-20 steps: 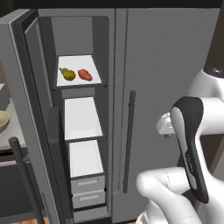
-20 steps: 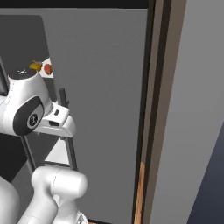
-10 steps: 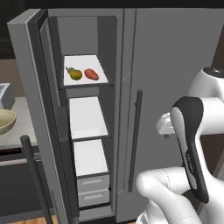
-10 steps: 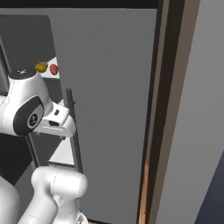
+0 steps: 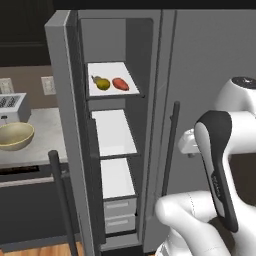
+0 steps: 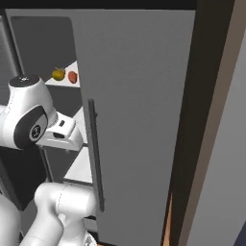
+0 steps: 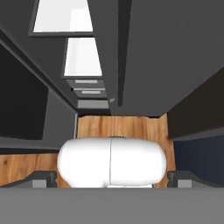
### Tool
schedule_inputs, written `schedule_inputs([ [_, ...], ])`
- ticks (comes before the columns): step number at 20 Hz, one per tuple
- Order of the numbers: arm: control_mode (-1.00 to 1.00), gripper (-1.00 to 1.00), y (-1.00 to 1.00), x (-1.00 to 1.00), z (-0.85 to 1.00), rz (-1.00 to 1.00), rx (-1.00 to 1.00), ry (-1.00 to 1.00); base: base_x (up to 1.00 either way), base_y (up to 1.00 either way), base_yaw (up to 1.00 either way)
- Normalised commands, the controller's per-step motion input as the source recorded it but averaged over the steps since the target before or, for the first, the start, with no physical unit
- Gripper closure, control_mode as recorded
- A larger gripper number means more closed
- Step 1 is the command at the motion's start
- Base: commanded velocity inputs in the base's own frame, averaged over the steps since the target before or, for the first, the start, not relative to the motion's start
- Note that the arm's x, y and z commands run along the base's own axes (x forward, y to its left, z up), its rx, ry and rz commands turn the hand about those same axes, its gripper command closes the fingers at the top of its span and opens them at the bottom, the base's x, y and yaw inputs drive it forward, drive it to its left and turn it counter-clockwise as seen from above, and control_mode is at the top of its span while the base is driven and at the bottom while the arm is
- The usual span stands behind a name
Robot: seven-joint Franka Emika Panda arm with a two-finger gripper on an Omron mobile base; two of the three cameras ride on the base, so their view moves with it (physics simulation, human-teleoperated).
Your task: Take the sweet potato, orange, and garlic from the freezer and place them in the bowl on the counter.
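A: Where's the produce?
B: The orange (image 5: 102,83) and sweet potato (image 5: 120,84) lie side by side on the top shelf of the freezer (image 5: 114,150), whose door stands open.
A: The bowl (image 5: 15,136)?
B: On the counter (image 5: 44,142), beside the toaster (image 5: 12,107).
A: The gripper (image 7: 111,178)?
B: Spread wide, holding nothing, aimed down at the wooden floor (image 7: 118,127).

Kitchen: freezer (image 5: 112,145), marbled counter (image 5: 42,137), toaster (image 5: 11,106).
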Motion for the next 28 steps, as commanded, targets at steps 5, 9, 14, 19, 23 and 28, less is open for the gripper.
schedule_inputs([
  [5,1.00,-1.00,0.00,0.00,0.00,0.00,0.00,0.00,0.42,0.26,0.10],
  [9,1.00,-1.00,0.00,0.00,0.00,0.00,0.00,0.00,0.49,0.26,0.07],
  [14,1.00,-1.00,0.00,0.00,0.00,0.00,0.00,0.00,0.35,0.31,0.07],
  [19,1.00,-1.00,0.00,0.00,0.00,0.00,0.00,0.00,0.19,0.40,0.02],
  [23,1.00,-1.00,0.00,0.00,0.00,0.00,0.00,0.00,0.23,0.39,0.01],
  [28,1.00,-1.00,0.00,0.00,0.00,0.00,0.00,0.00,0.22,0.32,0.02],
])
